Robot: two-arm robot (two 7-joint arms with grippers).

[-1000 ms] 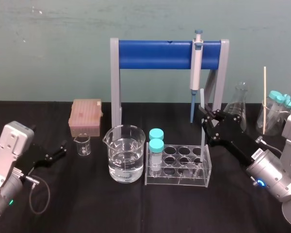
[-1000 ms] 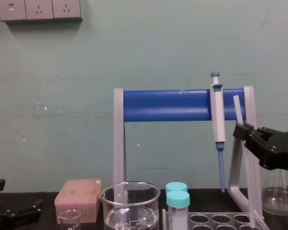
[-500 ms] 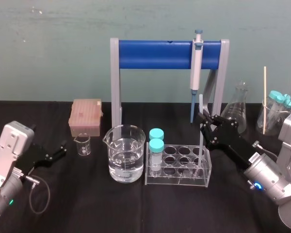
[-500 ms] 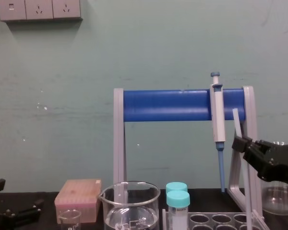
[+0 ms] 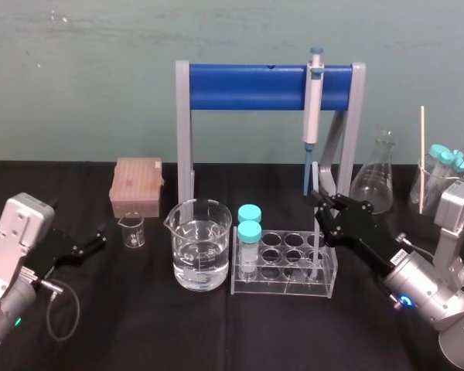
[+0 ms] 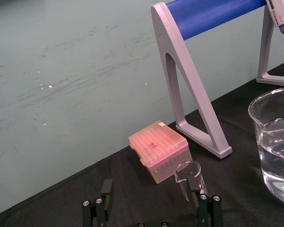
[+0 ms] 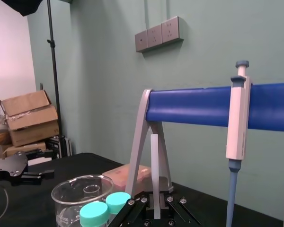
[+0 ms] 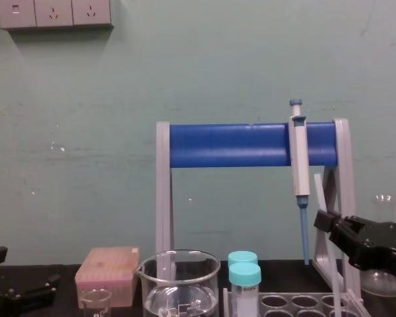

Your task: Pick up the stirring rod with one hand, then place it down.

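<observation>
Glass stirring rod (image 7: 154, 165), thin, straight, sits in right end effector (image 5: 325, 207).

Pipette stand (image 5: 267, 85) at the back centre of the table (image 5: 139, 309), pipette (image 5: 313, 104) hanging on its bar near the right end. In front of it stands the big beaker (image 5: 201, 243), and just to its right is the tube rack (image 5: 284, 267), two capped tubes (image 5: 249, 228) in its left-end holes. Left of the big beaker is the small beaker (image 5: 131, 230), with the tip box (image 5: 137, 185) behind it. My left gripper (image 5: 99, 238) sits low, left of the small beaker. My right gripper (image 5: 332, 212) is above the rack's right end, clamped on the upright stirring rod (image 5: 316, 171), whose lower end reaches down at that end. The flask (image 5: 375, 182) is behind, to the right.
</observation>
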